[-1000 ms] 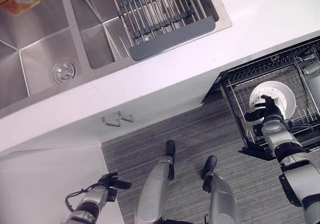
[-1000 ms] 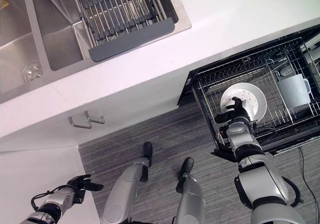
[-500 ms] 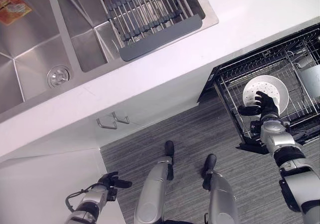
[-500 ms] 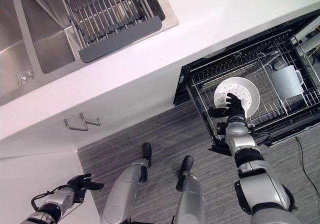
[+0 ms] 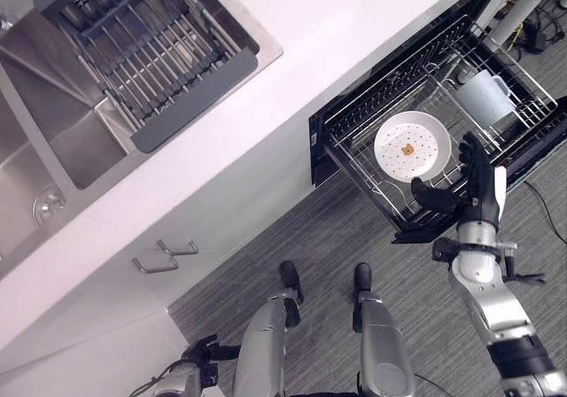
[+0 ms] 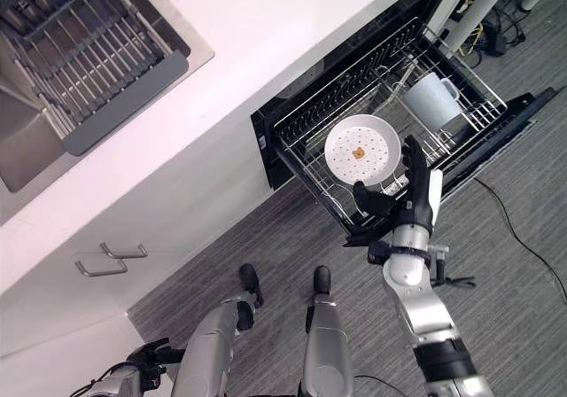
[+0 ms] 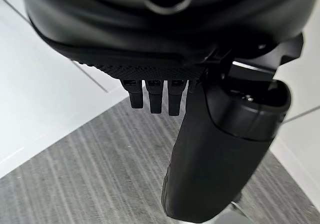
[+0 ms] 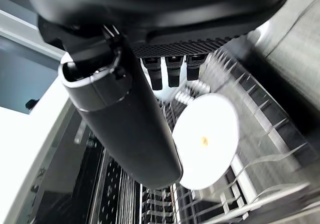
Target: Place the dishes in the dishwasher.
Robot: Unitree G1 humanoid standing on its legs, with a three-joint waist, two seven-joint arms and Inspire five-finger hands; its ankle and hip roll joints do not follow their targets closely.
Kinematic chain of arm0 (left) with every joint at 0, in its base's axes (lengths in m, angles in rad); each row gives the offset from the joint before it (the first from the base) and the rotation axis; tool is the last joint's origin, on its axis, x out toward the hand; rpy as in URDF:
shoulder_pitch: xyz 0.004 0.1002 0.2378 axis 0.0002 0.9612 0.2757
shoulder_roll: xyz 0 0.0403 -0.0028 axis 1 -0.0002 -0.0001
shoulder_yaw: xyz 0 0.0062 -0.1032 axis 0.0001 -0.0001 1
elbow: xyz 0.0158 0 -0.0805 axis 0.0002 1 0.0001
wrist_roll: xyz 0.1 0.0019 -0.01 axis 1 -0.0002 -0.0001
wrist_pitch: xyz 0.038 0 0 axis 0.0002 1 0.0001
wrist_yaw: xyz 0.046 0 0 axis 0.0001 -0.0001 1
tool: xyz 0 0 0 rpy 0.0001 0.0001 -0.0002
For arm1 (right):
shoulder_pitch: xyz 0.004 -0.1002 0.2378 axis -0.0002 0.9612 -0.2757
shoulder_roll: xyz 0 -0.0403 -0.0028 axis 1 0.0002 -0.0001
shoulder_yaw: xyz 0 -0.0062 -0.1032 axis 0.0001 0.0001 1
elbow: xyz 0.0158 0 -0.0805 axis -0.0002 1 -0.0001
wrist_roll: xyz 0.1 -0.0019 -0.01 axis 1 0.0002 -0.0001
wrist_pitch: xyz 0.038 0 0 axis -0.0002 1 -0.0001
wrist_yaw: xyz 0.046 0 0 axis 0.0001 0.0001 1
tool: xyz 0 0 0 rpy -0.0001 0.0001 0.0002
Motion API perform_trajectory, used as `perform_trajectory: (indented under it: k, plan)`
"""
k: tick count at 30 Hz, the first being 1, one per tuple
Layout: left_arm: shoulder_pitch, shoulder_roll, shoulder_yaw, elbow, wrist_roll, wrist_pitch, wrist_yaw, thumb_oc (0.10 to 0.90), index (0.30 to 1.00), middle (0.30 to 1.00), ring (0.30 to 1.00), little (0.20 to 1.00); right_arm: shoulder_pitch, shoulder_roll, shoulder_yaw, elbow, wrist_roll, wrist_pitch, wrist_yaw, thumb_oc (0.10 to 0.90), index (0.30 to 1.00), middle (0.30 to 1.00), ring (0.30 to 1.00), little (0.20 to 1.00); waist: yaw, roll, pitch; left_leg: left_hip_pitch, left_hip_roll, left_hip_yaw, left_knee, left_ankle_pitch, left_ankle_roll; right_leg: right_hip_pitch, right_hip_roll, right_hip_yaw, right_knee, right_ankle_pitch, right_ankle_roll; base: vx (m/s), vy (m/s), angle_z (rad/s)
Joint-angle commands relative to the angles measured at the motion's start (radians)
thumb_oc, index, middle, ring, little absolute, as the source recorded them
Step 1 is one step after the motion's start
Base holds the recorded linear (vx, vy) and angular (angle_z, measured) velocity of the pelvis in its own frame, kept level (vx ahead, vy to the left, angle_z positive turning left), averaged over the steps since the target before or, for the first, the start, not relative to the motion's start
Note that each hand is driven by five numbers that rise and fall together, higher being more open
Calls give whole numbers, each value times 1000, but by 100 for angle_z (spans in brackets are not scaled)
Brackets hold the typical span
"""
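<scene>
Hovering just outside the front edge of the pulled-out dishwasher rack, my right hand is spreading its fingers straight and its thumb out to the side, gripping nothing. It is hanging clear of the white plate, which is lying in the wire rack with a small brown spot at its centre. In my right wrist view that plate is showing past my thumb and fingertips, apart from them. Deeper in the same rack a white mug is lying on its side, well apart from the plate. My left hand is hanging low beside the white cabinet, near the grey striped floor; in its own wrist view its fingers are showing short and tucked under the palm, with the thumb extended, clasping nothing. Up on the white countertop, a dish-drying rack is sitting across the steel sink
</scene>
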Motion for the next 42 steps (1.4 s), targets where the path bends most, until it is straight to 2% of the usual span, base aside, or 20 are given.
perform_trajectory:
  k: [1, 5, 6, 10, 15, 16, 19, 24, 25, 28, 29, 31, 34, 36, 39, 42]
  plan:
    - [126, 45, 20, 51, 15, -27, 12, 800, 900, 900, 900, 900, -67, -60, -125, -106, -121, -192, -13, 800, 900, 900, 900, 900, -11, -11, -64, 58, 25, -79, 21, -176, -48, 38, 20, -39, 108, -192, -6, 57, 36, -19]
    - [167, 32, 47, 60, 27, -44, 9, 800, 900, 900, 900, 900, 28, -50, -168, -162, -184, -278, -21, 800, 900, 900, 900, 900, -29, -26, -113, 85, 35, -62, 21, -193, -58, 56, 10, -28, 108, -193, 16, 64, 11, -8]
    - [192, 26, 81, 81, 65, -42, -11, 800, 900, 900, 900, 900, 112, -72, -251, -203, -338, -392, -50, 800, 900, 900, 900, 900, -47, -42, -180, 106, 53, -56, 21, -201, -71, 77, 7, -31, 108, -193, 33, 144, -18, -7]
    - [221, 2, 103, 119, 124, -75, -43, 800, 900, 900, 900, 900, 203, -79, -344, -229, -338, -493, -89, 800, 900, 900, 900, 900, -71, -49, -255, 147, 75, -37, 21, -218, -77, 124, 17, -37, 108, -210, 33, 167, -8, -9]
    - [239, -15, 110, 147, 118, -88, -65, 800, 900, 900, 900, 900, 284, -22, -418, -143, -100, -592, -133, 800, 900, 900, 900, 900, -99, -56, -305, 187, 89, -19, 21, -234, -80, 166, 28, -36, 108, -233, 25, 97, -6, -11]
    - [244, -19, 105, 148, 106, -80, -70, 800, 900, 900, 900, 900, 320, 28, -439, -82, 15, -660, -136, 800, 900, 900, 900, 900, -112, -54, -319, 207, 93, -14, 21, -239, -80, 182, 35, -36, 108, -242, 19, 115, -6, -4]
    - [245, -14, 102, 149, 94, -60, -76, 800, 900, 900, 900, 900, 334, 70, -453, -1, 68, -688, -137, 800, 900, 900, 900, 900, -121, -49, -326, 225, 96, -14, 21, -241, -78, 201, 40, -41, 108, -249, 11, 81, -6, -1]
    - [232, 3, 90, 147, 88, -13, -75, 800, 900, 900, 900, 900, 318, 101, -474, 142, 231, -677, -56, 800, 900, 900, 900, 900, -118, -45, -337, 247, 94, -24, 21, -242, -79, 229, 43, -55, 108, -257, 1, 78, -15, -1]
    - [222, 11, 77, 153, 82, 0, -74, 800, 900, 900, 900, 900, 298, 108, -475, 205, 307, -665, -8, 800, 900, 900, 900, 900, -111, -45, -338, 252, 92, -32, 21, -242, -79, 241, 44, -63, 108, -261, -7, 107, -19, 1]
    - [205, 20, 54, 166, 77, 13, -72, 800, 900, 900, 900, 900, 266, 100, -472, 298, 387, -630, 41, 800, 900, 900, 900, 900, -95, -47, -342, 263, 87, -42, 21, -244, -80, 256, 44, -78, 108, -268, -14, 98, -33, 8]
    - [193, 24, 33, 171, 71, 17, -67, 800, 900, 900, 900, 900, 236, 98, -467, 370, 515, -602, 80, 800, 900, 900, 900, 900, -80, -49, -344, 267, 82, -50, 21, -245, -80, 263, 43, -89, 108, -273, -17, 84, -38, 14]
    - [187, 28, 20, 174, 65, 18, -64, 800, 900, 900, 900, 900, 219, 94, -465, 410, 558, -589, 88, 800, 900, 900, 900, 900, -71, -49, -344, 270, 79, -55, 21, -246, -80, 268, 44, -98, 108, -275, -21, 74, -30, 15]
    - [177, 36, -2, 174, 57, 33, -55, 800, 900, 900, 900, 900, 187, 101, -449, 497, 690, -536, 131, 800, 900, 900, 900, 900, -49, -48, -341, 275, 70, -69, 21, -245, -76, 280, 48, -113, 108, -284, -33, 86, -29, 24]
    - [175, 41, -13, 172, 60, 32, -58, 800, 900, 900, 900, 900, 167, 101, -435, 536, 725, -515, 137, 800, 900, 900, 900, 900, -34, -45, -336, 274, 64, -81, 21, -242, -73, 286, 50, -121, 108, -288, -42, 82, -33, 19]
    - [165, 47, -39, 154, 70, 33, -70, 800, 900, 900, 900, 900, 133, 89, -409, 567, 709, -494, 99, 800, 900, 900, 900, 900, -12, -36, -320, 264, 52, -103, 21, -234, -70, 289, 54, -138, 108, -292, -55, 40, -4, 18]
    - [145, 46, -73, 127, 51, 40, -64, 800, 900, 900, 900, 900, 80, 71, -374, 582, 726, -447, 81, 800, 900, 900, 900, 900, 7, -11, -289, 232, 37, -127, 21, -218, -69, 271, 58, -161, 108, -290, -74, -24, 64, 26]
